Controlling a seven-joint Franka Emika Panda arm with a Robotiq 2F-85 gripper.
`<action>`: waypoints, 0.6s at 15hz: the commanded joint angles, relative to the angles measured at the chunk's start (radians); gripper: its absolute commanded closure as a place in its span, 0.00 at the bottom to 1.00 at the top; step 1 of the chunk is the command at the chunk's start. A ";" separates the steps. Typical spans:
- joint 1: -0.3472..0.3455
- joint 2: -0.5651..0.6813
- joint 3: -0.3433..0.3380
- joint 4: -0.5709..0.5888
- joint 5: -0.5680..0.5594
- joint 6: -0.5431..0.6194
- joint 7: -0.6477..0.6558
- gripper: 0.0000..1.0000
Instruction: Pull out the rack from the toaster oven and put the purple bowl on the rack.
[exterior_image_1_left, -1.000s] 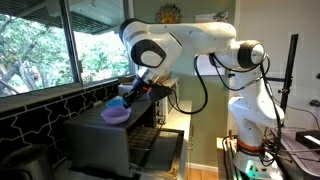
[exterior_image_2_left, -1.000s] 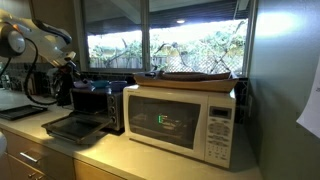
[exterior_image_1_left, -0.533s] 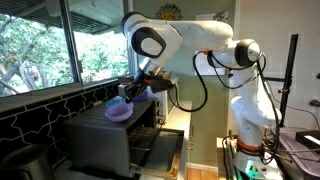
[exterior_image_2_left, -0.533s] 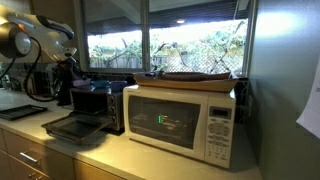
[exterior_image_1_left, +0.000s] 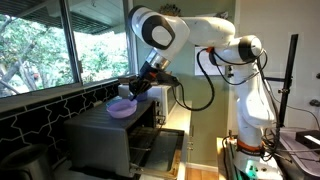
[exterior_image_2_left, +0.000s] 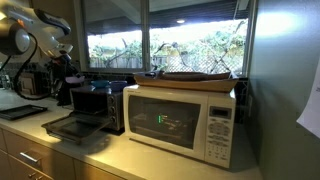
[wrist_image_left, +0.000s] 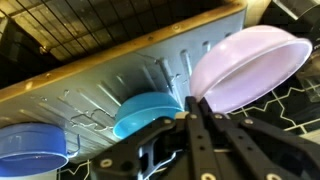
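With my tool (wrist_image_left: 190, 102) clamped on the purple bowl (wrist_image_left: 250, 62) above the toaster oven (wrist_image_left: 100, 88), the rack (wrist_image_left: 70, 30) lies lower, past its front edge.

Arm (exterior_image_1_left: 215, 40): glossy white shells, rounded links, fat cylindrical joint housings. Dark grey round cap (exterior_image_1_left: 160, 31) on the big near-side joint, and a similar dark cap on the joint further right. Thin dark seams between links. Black cable (exterior_image_1_left: 212, 92) routed outside the shell, looping loose below the white links. White upright column on the right. Gripper (exterior_image_1_left: 133, 90) all black, wrist hardware above it silver. Wrist view: matte black throughout, slim fingers (wrist_image_left: 197, 125) on bar linkages. No legible markings.
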 joint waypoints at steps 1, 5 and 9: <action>-0.230 -0.081 0.199 -0.131 0.013 -0.026 0.104 0.99; -0.411 -0.109 0.339 -0.197 0.013 -0.018 0.198 0.99; -0.576 -0.122 0.474 -0.238 0.013 -0.060 0.301 0.99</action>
